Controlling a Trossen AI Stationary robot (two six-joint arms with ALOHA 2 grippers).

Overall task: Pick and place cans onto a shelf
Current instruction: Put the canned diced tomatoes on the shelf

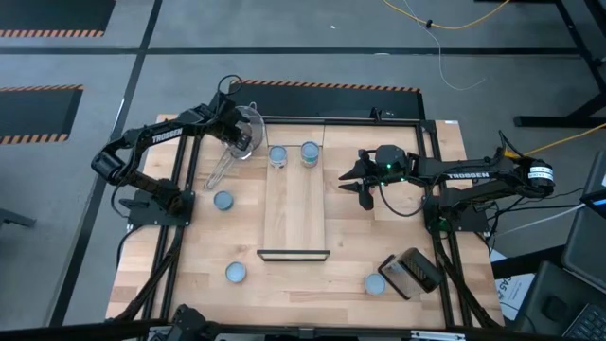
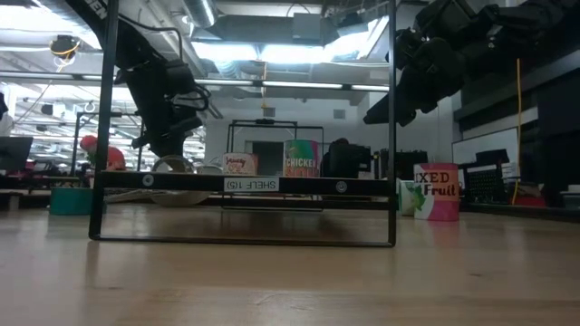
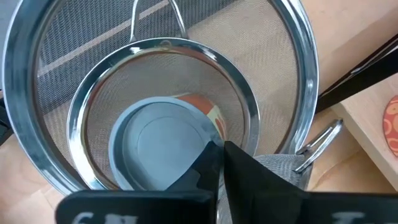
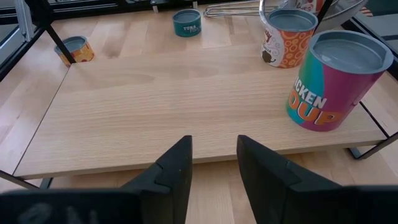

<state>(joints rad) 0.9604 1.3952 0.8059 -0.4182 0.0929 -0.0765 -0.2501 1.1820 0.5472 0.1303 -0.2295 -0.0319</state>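
Observation:
The wire-mesh strainer (image 1: 244,131) sits at the table's far left, and a can (image 3: 158,146) with a pale blue top shows within its rings. My left gripper (image 3: 217,152) reaches down into it, fingers shut together. Two cans (image 1: 277,156) (image 1: 310,153) stand upright on the far end of the light wood shelf (image 1: 295,213). More cans rest on the table (image 1: 222,201) (image 1: 235,273) (image 1: 375,283). My right gripper (image 1: 365,182) hovers open beside the shelf's right edge, nothing between its fingers (image 4: 214,158). My left gripper comes slanting down from the table's left, and its shut fingertips (image 3: 239,165) meet at the strainer's inner ring (image 3: 245,118), over the edge of the can's top. Whether they pinch the ring, the mesh or the can's rim is hidden by the fingers themselves.
The strainer's handle (image 1: 218,175) points toward the near left. A dark rectangular box (image 1: 412,272) lies at the near right. The shelf's black bar (image 1: 294,254) marks its near end. The black frame posts (image 2: 102,118) stand around the table.

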